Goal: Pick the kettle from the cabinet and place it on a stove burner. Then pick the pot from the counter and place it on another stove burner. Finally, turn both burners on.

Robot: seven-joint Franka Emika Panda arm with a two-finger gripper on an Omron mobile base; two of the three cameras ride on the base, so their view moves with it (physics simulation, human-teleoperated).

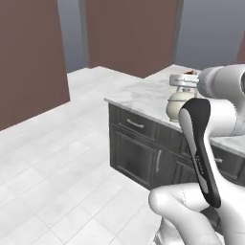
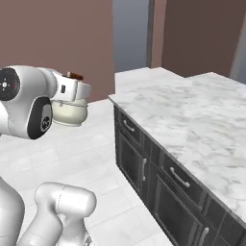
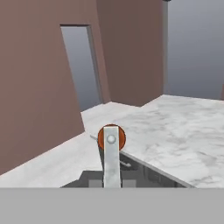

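The cream-white kettle hangs in the air beside the corner of the white marble counter. My gripper is shut on the metal side strap of its arched handle. In the hand view the reddish-brown wooden handle top sits straight ahead, with the counter behind it. My forearm hides part of the kettle in the left base view. The pot, the wall cabinet and the stove burners are out of view.
Dark panelled base cabinets with bar handles stand under the counter. White tiled floor spreads to the left. Reddish-brown walls and a grey doorway lie beyond.
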